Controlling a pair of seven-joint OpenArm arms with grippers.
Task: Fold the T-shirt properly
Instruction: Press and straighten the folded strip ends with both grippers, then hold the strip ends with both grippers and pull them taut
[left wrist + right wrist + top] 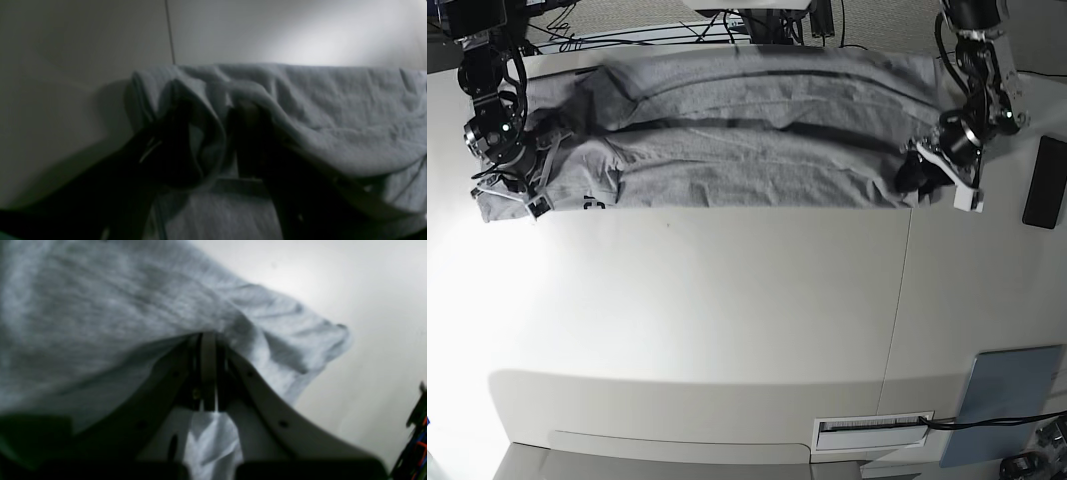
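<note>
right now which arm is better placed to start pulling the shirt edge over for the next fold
Right. The right pincer is already shut on the T-shirt edge, so it can lift straight away. The left pincer sits at the opposite end with jaws apart around a bunched fold, not yet clamped.

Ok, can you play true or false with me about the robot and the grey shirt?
1. The T-shirt lies stretched out along the far edge of the table. True.
2. The right gripper has its jaws closed on the shirt cloth. True.
3. The left gripper has its jaws squeezed tight together. False: its jaws stand apart, with cloth draped over and between them.
4. The shirt is bright red. False: it is grey.
5. A dark flat rectangle lies on the table past the shirt's end, beside the left arm. True.
</note>
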